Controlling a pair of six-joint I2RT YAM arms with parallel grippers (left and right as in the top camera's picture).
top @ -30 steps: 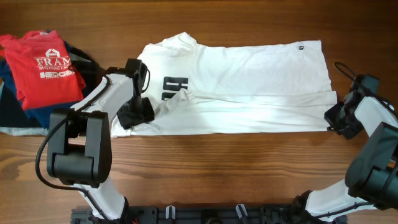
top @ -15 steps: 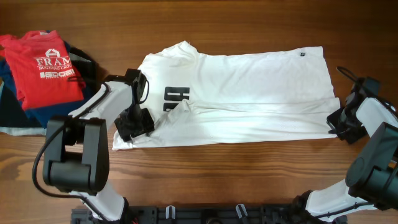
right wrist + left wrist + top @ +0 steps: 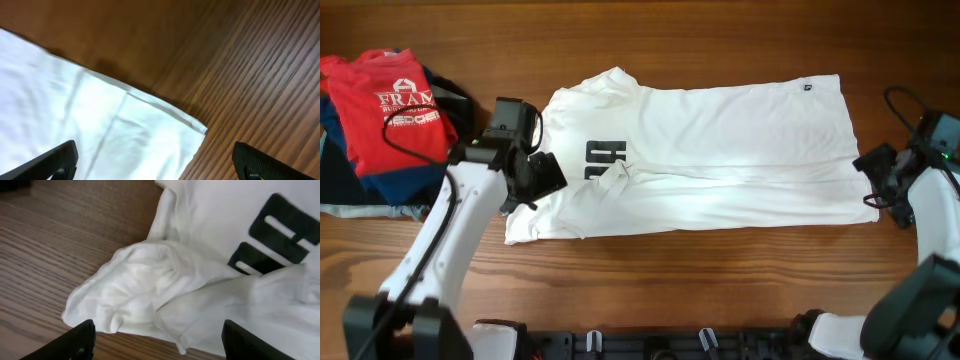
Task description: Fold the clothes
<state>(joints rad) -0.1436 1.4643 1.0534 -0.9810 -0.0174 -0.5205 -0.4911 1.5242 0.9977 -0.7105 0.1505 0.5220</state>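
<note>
A white T-shirt (image 3: 720, 150) with a black print (image 3: 602, 160) lies flat on the wooden table, its near long edge folded over. My left gripper (image 3: 538, 176) hovers open over the shirt's left end. In the left wrist view the bunched sleeve (image 3: 145, 287) lies between and beyond the spread fingers (image 3: 80, 341), untouched. My right gripper (image 3: 876, 180) stands open just off the shirt's right hem. In the right wrist view the hem corner (image 3: 187, 125) lies flat on the wood, and nothing is held between the fingers (image 3: 257, 162).
A red printed shirt (image 3: 395, 110) tops a pile of dark blue clothes (image 3: 365, 185) at the table's left edge, close behind the left arm. Bare wood (image 3: 700, 270) runs along the front of the white shirt.
Both grippers have opened and let go of the shirt. The left arm has lifted; the right has pulled away to the right. The shirt lies where it was dropped.
</note>
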